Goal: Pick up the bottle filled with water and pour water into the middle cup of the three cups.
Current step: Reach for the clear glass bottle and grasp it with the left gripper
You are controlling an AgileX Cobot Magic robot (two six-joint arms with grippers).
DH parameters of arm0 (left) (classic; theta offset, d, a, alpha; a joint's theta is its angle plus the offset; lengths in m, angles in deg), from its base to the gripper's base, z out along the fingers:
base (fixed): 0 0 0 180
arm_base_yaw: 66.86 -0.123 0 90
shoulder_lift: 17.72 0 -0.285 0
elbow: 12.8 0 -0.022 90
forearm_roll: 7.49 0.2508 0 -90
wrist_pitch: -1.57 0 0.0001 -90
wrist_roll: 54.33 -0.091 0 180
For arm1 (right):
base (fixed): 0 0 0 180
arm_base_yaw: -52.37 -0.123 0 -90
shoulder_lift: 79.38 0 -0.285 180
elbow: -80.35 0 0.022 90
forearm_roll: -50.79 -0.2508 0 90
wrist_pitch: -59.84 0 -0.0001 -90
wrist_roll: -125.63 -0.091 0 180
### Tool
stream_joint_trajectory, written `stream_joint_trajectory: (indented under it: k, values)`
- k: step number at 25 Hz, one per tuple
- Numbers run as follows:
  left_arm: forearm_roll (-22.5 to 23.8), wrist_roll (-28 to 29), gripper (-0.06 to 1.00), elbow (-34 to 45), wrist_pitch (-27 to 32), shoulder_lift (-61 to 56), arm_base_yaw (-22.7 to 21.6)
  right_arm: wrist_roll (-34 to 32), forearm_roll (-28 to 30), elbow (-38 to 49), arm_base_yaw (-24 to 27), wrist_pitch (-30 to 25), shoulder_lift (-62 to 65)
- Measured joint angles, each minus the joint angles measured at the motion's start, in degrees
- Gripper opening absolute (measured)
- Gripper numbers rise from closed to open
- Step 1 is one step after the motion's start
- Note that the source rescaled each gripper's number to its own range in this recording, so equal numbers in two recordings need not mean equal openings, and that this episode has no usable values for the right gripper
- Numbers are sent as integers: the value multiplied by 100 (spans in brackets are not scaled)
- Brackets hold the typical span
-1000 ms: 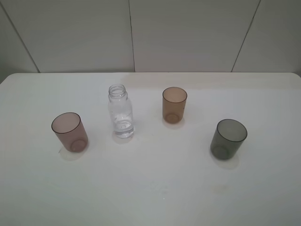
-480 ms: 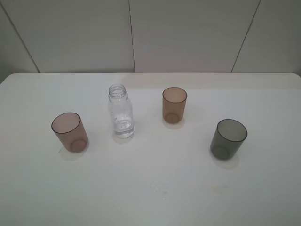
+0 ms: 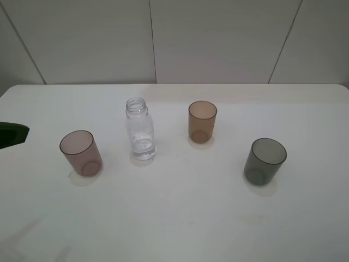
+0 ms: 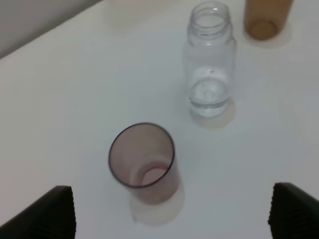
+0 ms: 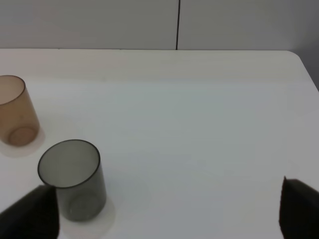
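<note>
The clear bottle (image 3: 139,131) stands upright and uncapped, with a little water at the bottom, left of centre on the white table (image 3: 180,218). The amber middle cup (image 3: 202,121) stands to its right. The pinkish cup (image 3: 80,153) is at the left and the dark grey cup (image 3: 264,161) at the right. My left gripper (image 4: 172,213) is open and empty, and its tip shows at the left edge of the exterior view (image 3: 12,134). Its wrist view shows the pinkish cup (image 4: 143,162), then the bottle (image 4: 210,59) and the amber cup (image 4: 264,17). My right gripper (image 5: 164,211) is open and empty, near the grey cup (image 5: 72,179) and the amber cup (image 5: 15,117).
A pale panelled wall (image 3: 163,38) rises behind the table's far edge. The table's right corner edge (image 5: 306,64) shows in the right wrist view. Nothing but the cups and the bottle stands on the table.
The tip of my left gripper has come into the exterior view at the left edge, and a faint shadow has appeared at the lower left. The cups and bottle have not moved.
</note>
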State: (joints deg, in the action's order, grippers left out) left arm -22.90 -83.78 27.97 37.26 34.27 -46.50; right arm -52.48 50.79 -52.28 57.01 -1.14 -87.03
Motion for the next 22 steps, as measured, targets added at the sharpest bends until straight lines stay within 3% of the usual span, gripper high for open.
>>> stream_joint_trajectory:
  k: [6, 10, 15, 22]
  values:
    - [-1503, -965, 99, -363, -1136, 2195, 545, 0, 0, 0, 0, 0, 0]
    - [-2151, -1593, 99, -363, -1506, 3173, 800, 0, 0, 0, 0, 0, 0]
    - [-2271, -1699, 99, -363, -2033, 3648, 907, 0, 0, 0, 0, 0, 0]
    - [-2276, -1664, 99, -122, -3256, 3788, 922, 0, 0, 0, 0, 0, 0]
